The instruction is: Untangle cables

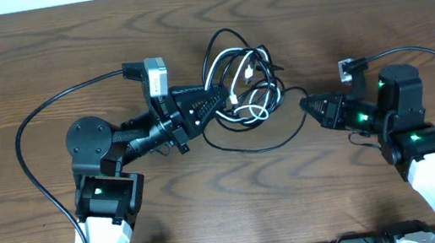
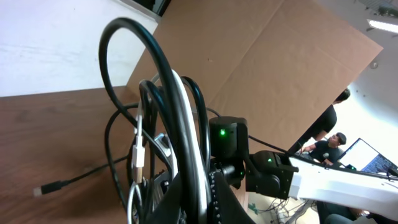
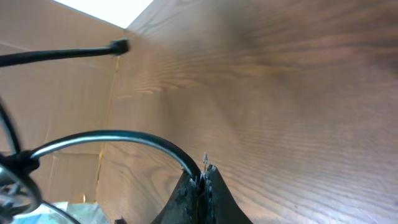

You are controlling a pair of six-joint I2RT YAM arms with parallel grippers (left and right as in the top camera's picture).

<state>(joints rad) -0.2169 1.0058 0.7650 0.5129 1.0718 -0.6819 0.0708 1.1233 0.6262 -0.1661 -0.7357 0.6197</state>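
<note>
Cables (image 1: 244, 84): tangle of black and white cords with small plug ends.
Position: middle of the wooden table (image 1: 36, 45), between the two grippers.
Long axis: bundle drawn left to right, gripper to gripper; one slack black loop sags toward the robot's side of the table.
Left gripper (image 1: 222, 96): closed on the tangle's left side, with black and white strands rising out of it in its wrist view.
Right gripper (image 1: 301, 103): fingers pinched together on one black strand at the tangle's right end.
Plug ends: black plug (image 2: 45, 190) hanging above the wood, tip toward frame left; second black plug (image 3: 118, 45), tip toward frame right.
Hidden: crossings inside the knot cannot be traced; number of black cords cannot be told; left fingers largely covered by strands and cut off at the lower frame edge.
Overhead only: whole outline of the tangle and both arms.
Left wrist only: cords lifted in tall arcs above the wood, right arm (image 2: 249, 168) behind them.
Right wrist only: the pinch itself and a single curved strand.
</note>
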